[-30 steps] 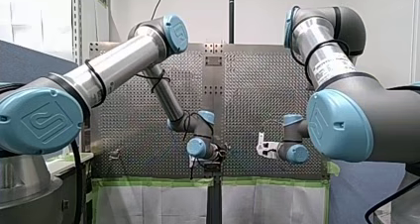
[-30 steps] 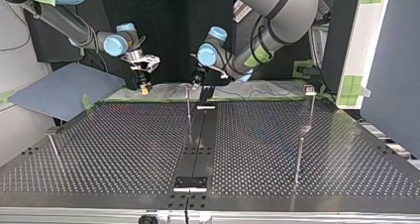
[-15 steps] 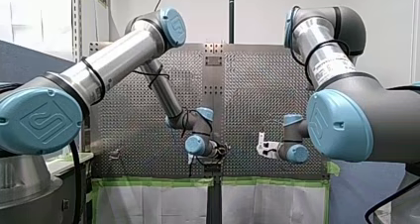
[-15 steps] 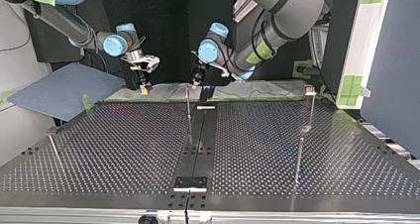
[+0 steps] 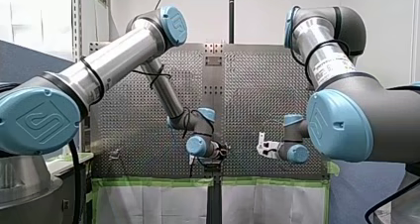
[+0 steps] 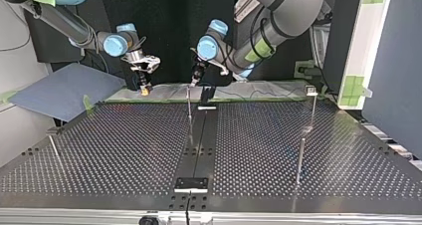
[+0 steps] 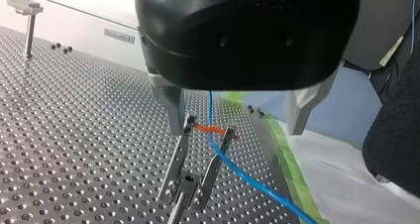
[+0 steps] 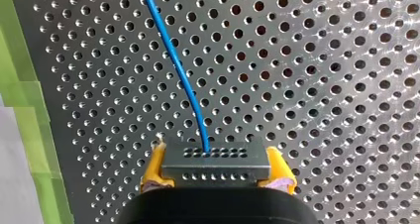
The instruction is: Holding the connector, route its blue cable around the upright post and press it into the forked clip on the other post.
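My right gripper (image 8: 216,174) is shut on the dark multi-hole connector (image 8: 215,158), its yellow pads (image 8: 152,172) at both ends. The blue cable (image 8: 178,70) leaves the connector's face and runs away over the perforated plate. In the left wrist view the cable (image 7: 233,167) passes between the two prongs of the forked clip (image 7: 195,172), by an orange band (image 7: 214,130). My left gripper (image 7: 234,129) hangs just above that clip, metal fingers (image 7: 171,107) wide apart and holding nothing. In the top view my left gripper (image 6: 195,79) is over the centre post (image 6: 189,104) and my right gripper (image 6: 144,85) is to its left.
Other thin posts stand on the perforated table (image 6: 124,150): two at the top view's right (image 6: 312,105) (image 6: 300,160) and one at its left (image 6: 54,150). A T-topped post (image 7: 27,21) stands further off. Green tape (image 5: 153,182) edges the table's near side.
My left arm's wrist has shifted slightly toward the top view's left, closer over the centre post. My right arm and the connector have stayed still.
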Controlling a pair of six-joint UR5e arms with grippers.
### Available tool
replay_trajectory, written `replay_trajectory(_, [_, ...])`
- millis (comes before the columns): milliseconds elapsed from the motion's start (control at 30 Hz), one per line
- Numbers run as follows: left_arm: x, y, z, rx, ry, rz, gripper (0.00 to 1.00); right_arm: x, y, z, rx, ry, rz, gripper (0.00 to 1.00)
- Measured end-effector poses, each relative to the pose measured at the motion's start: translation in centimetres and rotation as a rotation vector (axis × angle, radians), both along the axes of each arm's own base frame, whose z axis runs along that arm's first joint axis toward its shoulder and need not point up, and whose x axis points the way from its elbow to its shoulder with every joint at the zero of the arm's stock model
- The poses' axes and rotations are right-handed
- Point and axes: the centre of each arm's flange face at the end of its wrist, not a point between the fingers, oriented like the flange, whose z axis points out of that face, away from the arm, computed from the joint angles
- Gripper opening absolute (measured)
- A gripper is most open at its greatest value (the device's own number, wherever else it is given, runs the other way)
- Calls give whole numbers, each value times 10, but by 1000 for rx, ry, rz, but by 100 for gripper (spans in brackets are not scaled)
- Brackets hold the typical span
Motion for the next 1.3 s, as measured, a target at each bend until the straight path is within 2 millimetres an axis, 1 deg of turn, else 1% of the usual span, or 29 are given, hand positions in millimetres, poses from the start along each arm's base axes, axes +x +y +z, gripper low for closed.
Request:
replay_trajectory(667, [-4,-2,1,8,1,13,100,1,1,-1,4,1,3,0])
replay_trajectory(867, [-7,3,13,14,-8,40,100,1,2,-2,7,1,3,0])
replay_trajectory(1300, [-24,18,49,-23,-66,81,100,1,2,-2,14,-2,5,0])
